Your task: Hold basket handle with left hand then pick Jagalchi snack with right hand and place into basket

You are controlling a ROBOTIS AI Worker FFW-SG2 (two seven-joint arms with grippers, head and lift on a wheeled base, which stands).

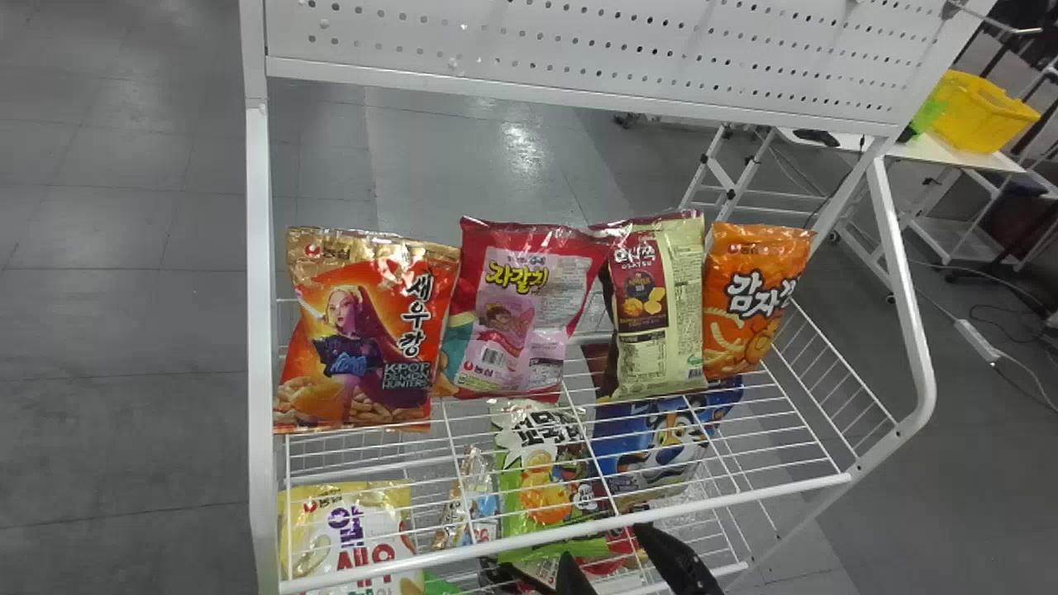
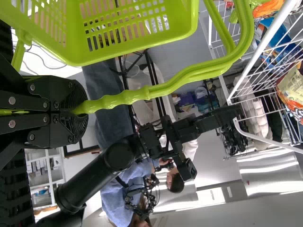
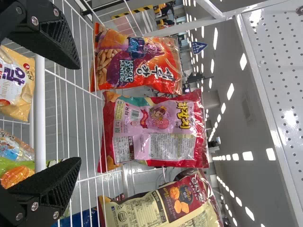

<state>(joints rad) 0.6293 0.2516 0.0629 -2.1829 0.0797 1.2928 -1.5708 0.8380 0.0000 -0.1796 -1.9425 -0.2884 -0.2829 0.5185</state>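
The Jagalchi snack [image 1: 517, 310], a red and pink bag, stands on the rack's upper wire shelf between an orange-red bag and a cream one. Low in the head view, my right gripper [image 1: 624, 566] is at the shelf's front edge. In the right wrist view the Jagalchi snack [image 3: 156, 130] is beyond my right gripper [image 3: 76, 113], whose fingers stand wide apart with no bag between them. The left wrist view has my left gripper [image 2: 78, 110] shut on the green handle [image 2: 128, 96] of the basket [image 2: 73, 49].
Beside the Jagalchi bag are the orange-red bag [image 1: 364, 335], the cream bag [image 1: 657, 306] and an orange bag [image 1: 754, 297]. The shelf's white front rail [image 1: 702, 506] runs before them. More snack bags lie below, and a perforated panel [image 1: 579, 41] rises behind.
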